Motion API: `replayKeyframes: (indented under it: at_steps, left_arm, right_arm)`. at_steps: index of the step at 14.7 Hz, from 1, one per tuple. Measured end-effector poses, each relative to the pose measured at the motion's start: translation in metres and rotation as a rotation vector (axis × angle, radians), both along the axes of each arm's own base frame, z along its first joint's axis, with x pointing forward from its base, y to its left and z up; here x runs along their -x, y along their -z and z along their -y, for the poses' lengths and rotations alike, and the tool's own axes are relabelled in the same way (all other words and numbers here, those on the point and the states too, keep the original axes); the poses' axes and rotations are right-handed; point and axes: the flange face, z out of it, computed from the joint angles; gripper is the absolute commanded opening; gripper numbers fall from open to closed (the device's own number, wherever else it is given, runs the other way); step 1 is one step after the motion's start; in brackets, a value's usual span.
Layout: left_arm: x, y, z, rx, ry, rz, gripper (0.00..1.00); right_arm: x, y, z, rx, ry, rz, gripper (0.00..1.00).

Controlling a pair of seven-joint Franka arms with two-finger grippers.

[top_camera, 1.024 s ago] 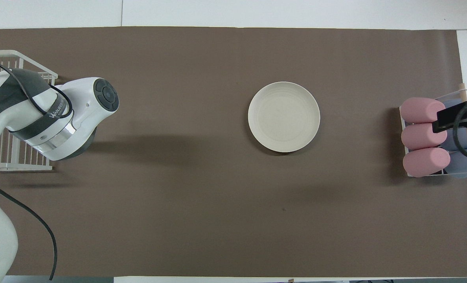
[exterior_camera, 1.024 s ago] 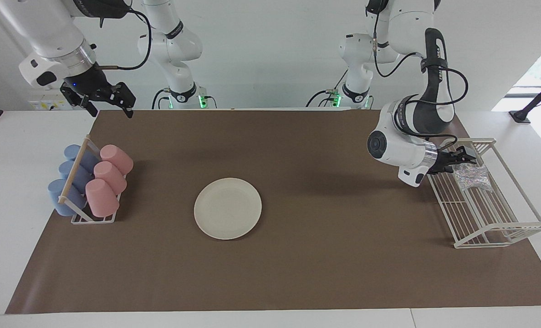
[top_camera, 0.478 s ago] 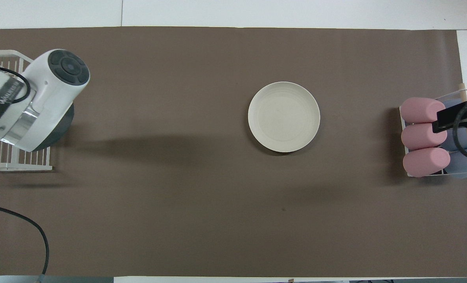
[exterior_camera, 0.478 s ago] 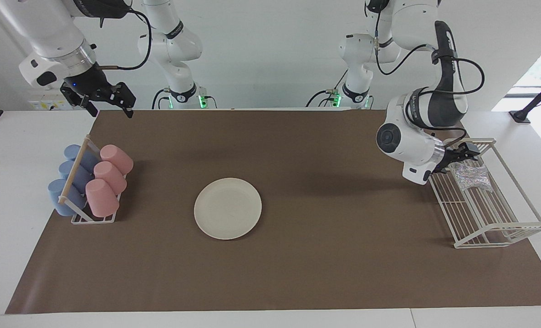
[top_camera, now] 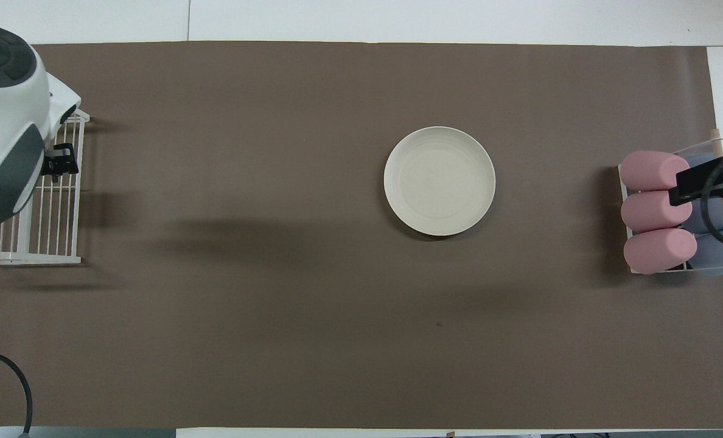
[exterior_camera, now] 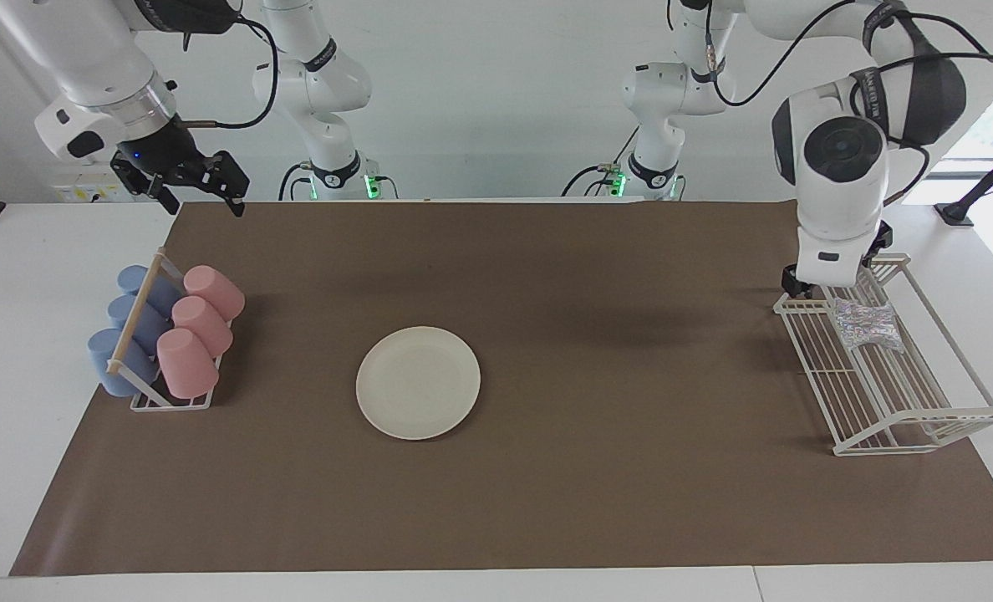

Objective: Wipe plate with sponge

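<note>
The cream-white plate lies flat in the middle of the brown mat with nothing on it. The glittery sponge lies in a white wire rack at the left arm's end of the table; the arm hides it in the overhead view. My left gripper points down at a slant over the rack's end nearest the robots, just beside the sponge, open and holding nothing. One black fingertip shows by the rack's inner edge. My right gripper waits open, raised over the cup rack.
A cup rack with pink and blue cups on their sides stands at the right arm's end. The brown mat covers most of the table. The left arm's wrist hangs over the wire rack.
The left arm's wrist swung from lying sideways beside the wire rack to standing more upright above it, gripper now pointing down. The sponge, the plate and the right arm stayed put.
</note>
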Motion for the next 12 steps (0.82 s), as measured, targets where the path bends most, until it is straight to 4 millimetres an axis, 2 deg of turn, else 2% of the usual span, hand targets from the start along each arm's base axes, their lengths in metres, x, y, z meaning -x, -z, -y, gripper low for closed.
replayKeyframes:
  at_steps: [3,5,8,12]
  left_arm:
    - [0.024,-0.04,-0.031,0.188,-0.036,0.015,1.0]
    - [0.037,-0.057,-0.042,0.273,-0.059,0.023,1.0]
    - [0.051,-0.06,-0.031,0.375,-0.066,0.007,1.0]
    - [0.072,-0.047,-0.018,0.448,-0.034,-0.032,1.0]
  right_arm:
    - [0.0,0.0,0.0,0.0,-0.001,0.0,1.0]
    - [0.0,0.0,-0.001,0.0,-0.002,0.0,1.0]
    - [0.0,0.0,-0.001,0.0,-0.002,0.001,1.0]
    - [0.0,-0.001,-0.001,0.0,-0.003,0.001,1.0]
